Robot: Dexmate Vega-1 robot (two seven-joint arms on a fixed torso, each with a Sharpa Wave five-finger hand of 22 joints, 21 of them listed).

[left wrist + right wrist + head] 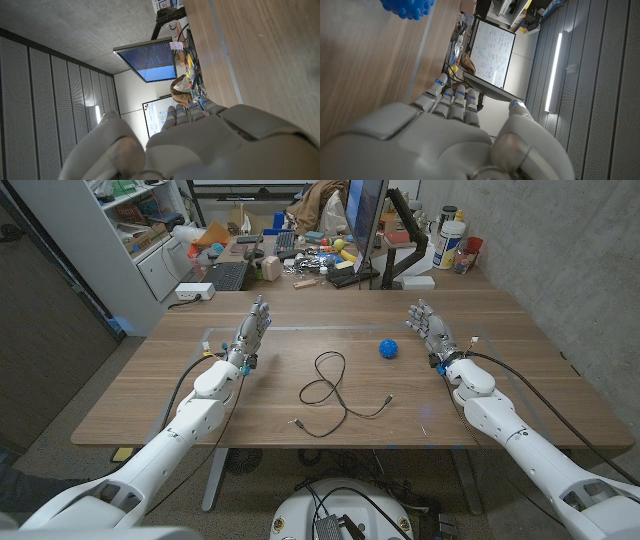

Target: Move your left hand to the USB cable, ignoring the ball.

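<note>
The left hand [249, 335] is held on its edge above the left part of the desk [520, 395], fingers straight, close together and reaching toward the far side, holding nothing; from its own wrist camera the palm side of the left hand [200, 145] shows with the fingers [180, 112] stretched out above the wood. The cable [332, 392] lies to the right of that hand, well apart from it, near the middle of the desk: a thin black line with a loop at its far end, curling toward the near edge and ending in two small plugs, one toward the near side and one off to the right. The blue ball [389, 348] sits to the right of the cable's loop and a little farther away, apart from it. The right hand [432, 330] is held above the desk to the right of the ball, also on its edge with fingers extended and empty; its wrist camera shows the palm side of the right hand [445, 140] and the ball [407, 7] on the wood ahead of it. Along the far edge of the desk stand a monitor [366, 220], a keyboard [227, 276] and a clutter of small items, with a white shelf [150, 220] off to the far left
</note>
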